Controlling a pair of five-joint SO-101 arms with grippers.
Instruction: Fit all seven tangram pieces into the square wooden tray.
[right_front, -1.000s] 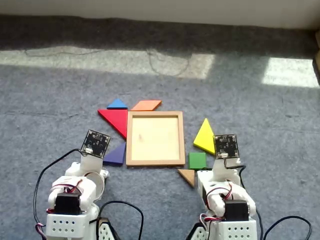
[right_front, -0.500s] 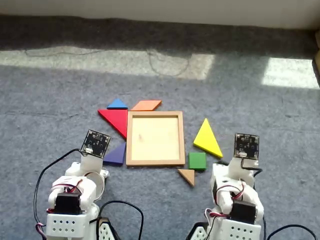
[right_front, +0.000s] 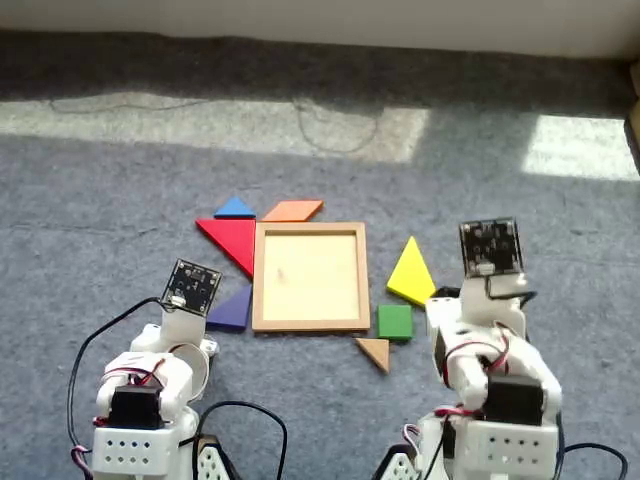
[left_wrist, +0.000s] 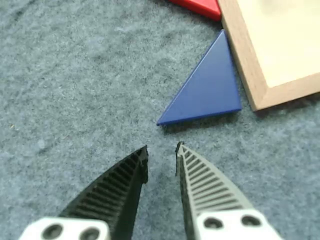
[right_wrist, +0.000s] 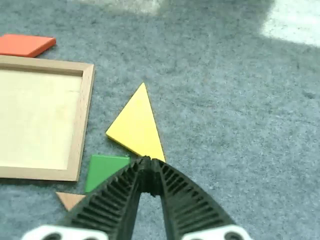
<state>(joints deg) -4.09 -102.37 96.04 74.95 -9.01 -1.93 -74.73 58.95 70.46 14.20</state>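
Left arm (right_front: 165, 365): folded low at the near edge of the desk (right_front: 520, 210), at 7 o'clock from the tray (right_front: 310, 324). My left gripper (left_wrist: 161, 150) points down at the grey covering. Its jaws are parted by a narrow gap and nothing is between them. The tips sit just short of the nearest corner of the dark blue triangle (left_wrist: 205, 87) and do not touch it.

Right arm (right_front: 485, 335): raised higher, at 4 o'clock from the tray. My right gripper (right_wrist: 150, 162) has its tips pressed together with nothing clamped. The tips lie over the near corner of the yellow triangle (right_wrist: 135, 125); they are well above it and do not touch it.

Pieces, placed from the tray centre in the high view; all seven lie outside the tray:
- red triangle (right_front: 232, 242) at 9 to 10 o'clock, against the rim
- small blue triangle (right_front: 235, 208) at 11
- orange parallelogram (right_front: 293, 210) at 12
- yellow triangle at 3
- green square (right_front: 394, 321) at 4
- tan triangle (right_front: 376, 351) at 5
- dark blue triangle at 8, one edge along the rim

Surface: the desk has a grey, carpet-like nap. A band of sunlight (right_front: 200, 120) crosses its far part, and a thin cable (right_front: 310, 125) lies in the band. A pale wall (right_front: 320, 20) runs along the far edge.
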